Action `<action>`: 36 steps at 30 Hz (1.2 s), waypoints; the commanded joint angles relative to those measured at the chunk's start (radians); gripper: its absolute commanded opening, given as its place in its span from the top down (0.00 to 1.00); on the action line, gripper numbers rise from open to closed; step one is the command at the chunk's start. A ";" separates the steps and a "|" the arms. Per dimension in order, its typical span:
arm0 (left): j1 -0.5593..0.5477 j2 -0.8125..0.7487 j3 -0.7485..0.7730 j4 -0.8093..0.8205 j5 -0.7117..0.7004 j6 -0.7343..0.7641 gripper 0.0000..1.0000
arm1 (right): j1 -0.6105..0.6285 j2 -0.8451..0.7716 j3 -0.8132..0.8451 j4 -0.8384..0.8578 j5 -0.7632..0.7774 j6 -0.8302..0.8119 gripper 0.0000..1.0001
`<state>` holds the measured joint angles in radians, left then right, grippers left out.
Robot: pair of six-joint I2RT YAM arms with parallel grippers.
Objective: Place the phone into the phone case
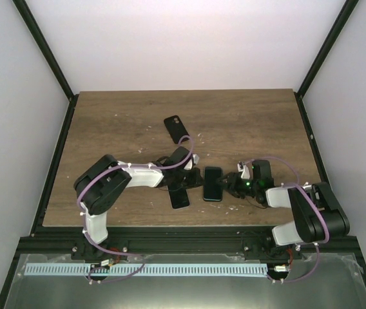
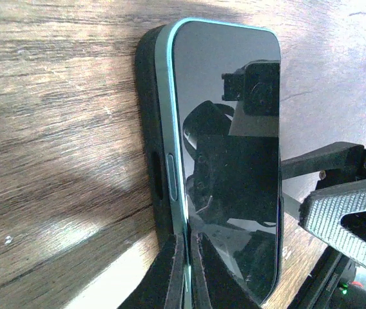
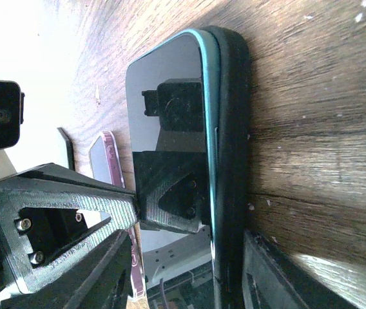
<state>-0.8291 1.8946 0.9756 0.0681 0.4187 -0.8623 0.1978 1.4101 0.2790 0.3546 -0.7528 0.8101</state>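
Note:
The phone (image 1: 212,183), black glossy screen with a teal rim, lies mid-table between both grippers. In the left wrist view the phone (image 2: 228,129) sits partly in an opaque black case (image 2: 145,129), its teal edge raised above the case wall. No transparent case shows. My left gripper (image 2: 189,261) is shut, its tips together on that raised edge. In the right wrist view the phone (image 3: 163,96) and black case (image 3: 231,129) lie under my right gripper (image 3: 225,257). It is open, one finger on the screen, the other outside the case wall.
A second phone with a maroon rim (image 1: 179,197) lies just left of the first, partly under the left arm, and shows in the right wrist view (image 3: 105,161). A black slab with a camera cutout (image 1: 175,129) lies farther back on the wooden table (image 1: 105,129).

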 commanded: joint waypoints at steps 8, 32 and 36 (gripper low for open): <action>-0.008 0.009 -0.018 0.034 0.043 -0.015 0.94 | 0.009 0.030 0.000 0.132 -0.122 0.027 0.72; 0.044 -0.456 -0.077 -0.104 -0.003 0.003 0.43 | 0.013 -0.341 0.059 -0.029 -0.298 -0.086 0.99; 0.054 -0.636 -0.125 -0.085 0.023 0.010 0.27 | 0.016 -0.481 0.087 -0.012 -0.351 -0.023 0.99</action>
<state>-0.7837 1.3888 0.9028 -0.0051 0.4232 -0.8753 0.2058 1.0412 0.2924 0.3206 -0.9970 0.7643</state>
